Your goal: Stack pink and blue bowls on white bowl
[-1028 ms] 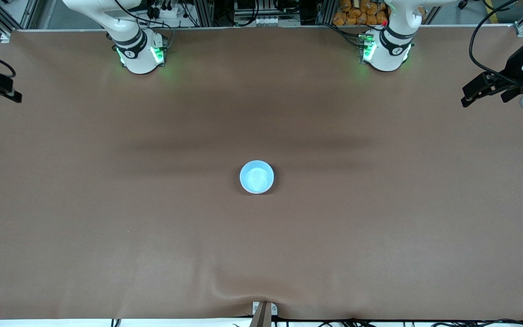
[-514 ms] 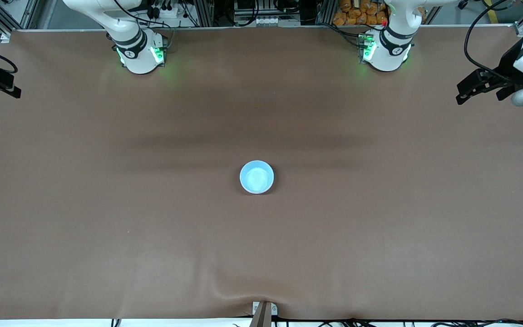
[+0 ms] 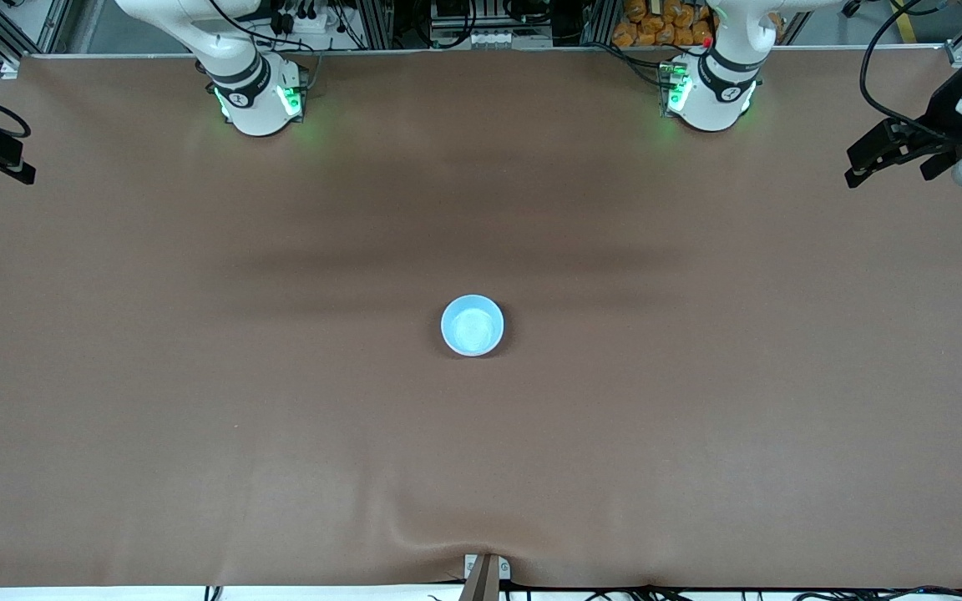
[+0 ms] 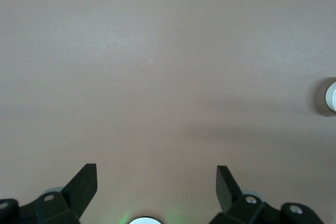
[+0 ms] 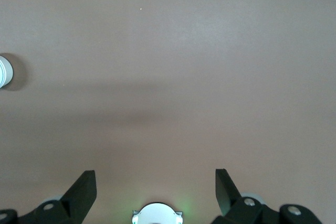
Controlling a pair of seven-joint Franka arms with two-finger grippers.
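A light blue bowl (image 3: pixel 472 325) stands upright at the middle of the table. No pink bowl or white bowl shows as a separate thing; both are hidden or out of view. A pale sliver of the bowl shows at the edge of the left wrist view (image 4: pixel 332 95) and of the right wrist view (image 5: pixel 4 72). My left gripper (image 3: pixel 858 167) hangs open and empty above the left arm's end of the table, its fingers spread wide in its wrist view (image 4: pixel 156 174). My right gripper (image 3: pixel 17 163) hangs open and empty above the right arm's end (image 5: pixel 155 177).
The brown table cover (image 3: pixel 698 417) has a raised wrinkle at its nearest edge (image 3: pixel 448 534), beside a small clamp (image 3: pixel 485 572). The two arm bases (image 3: pixel 260 100) (image 3: pixel 711 96) stand along the farthest edge.
Both grippers have shifted slightly at their ends of the table, a little toward the bases' edge. The blue bowl has not moved.
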